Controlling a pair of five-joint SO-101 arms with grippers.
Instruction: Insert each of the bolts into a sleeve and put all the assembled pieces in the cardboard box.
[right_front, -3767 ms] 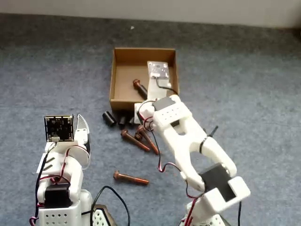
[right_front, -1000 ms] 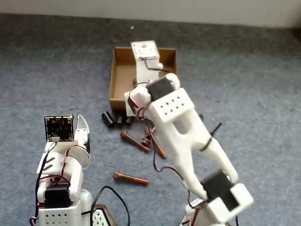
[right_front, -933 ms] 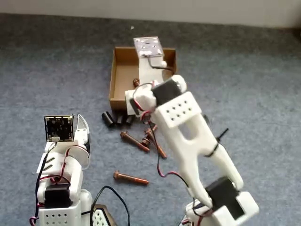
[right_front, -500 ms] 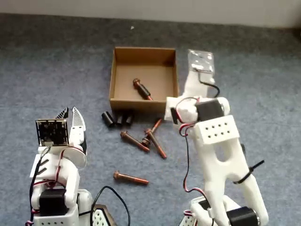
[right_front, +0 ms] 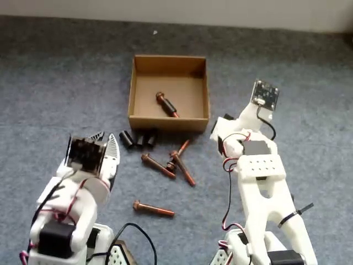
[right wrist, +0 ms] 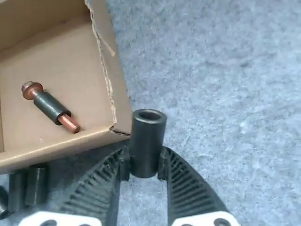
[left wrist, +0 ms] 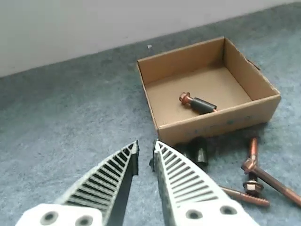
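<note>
Sleeve [right wrist: 146, 136], clamped upright in my right claw [right wrist: 143, 159], had swung from in front of the cardboard box [right_front: 131, 94] to just beside its corner. My left claw [left wrist: 146, 147], parted and empty, had leaned toward the bolts [right_front: 159, 167] before the box. I judged mating was next.

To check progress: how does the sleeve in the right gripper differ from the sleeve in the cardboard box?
The held sleeve is empty, its bore open; the boxed sleeve has a bolt through it. The held sleeve is clamped in the right gripper outside the cardboard box; the boxed sleeve lies free on its floor. Both are dark tubes.
</note>
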